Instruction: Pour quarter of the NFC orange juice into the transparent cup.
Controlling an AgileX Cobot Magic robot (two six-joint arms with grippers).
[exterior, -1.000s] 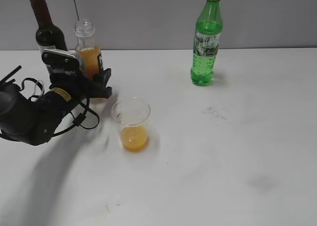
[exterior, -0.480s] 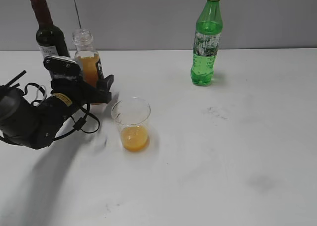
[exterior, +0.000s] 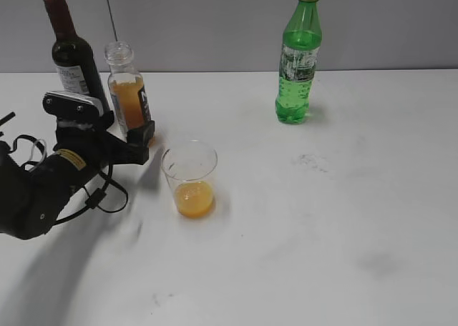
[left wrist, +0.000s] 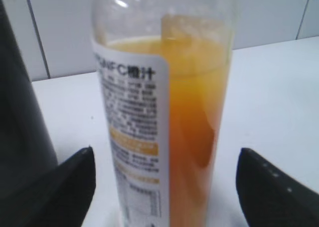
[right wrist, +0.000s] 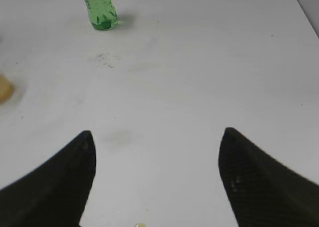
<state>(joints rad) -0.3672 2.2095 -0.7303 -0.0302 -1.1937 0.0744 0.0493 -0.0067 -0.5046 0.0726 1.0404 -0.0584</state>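
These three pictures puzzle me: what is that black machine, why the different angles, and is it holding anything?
The black machine is a robot arm ending in a two-fingered gripper, the left gripper. One picture looks down at the white table from in front; the other two come from cameras on each arm's wrist, so the dark shapes at their lower corners are gripper fingers.

On the table stand a small clear bottle of orange juice with a black-and-white label, uncapped, a dark wine bottle behind it, a tall green plastic bottle, and a clear plastic cup with some juice in it.

The left wrist view shows the juice bottle between open fingers, just released. The right gripper is open, holding nothing.
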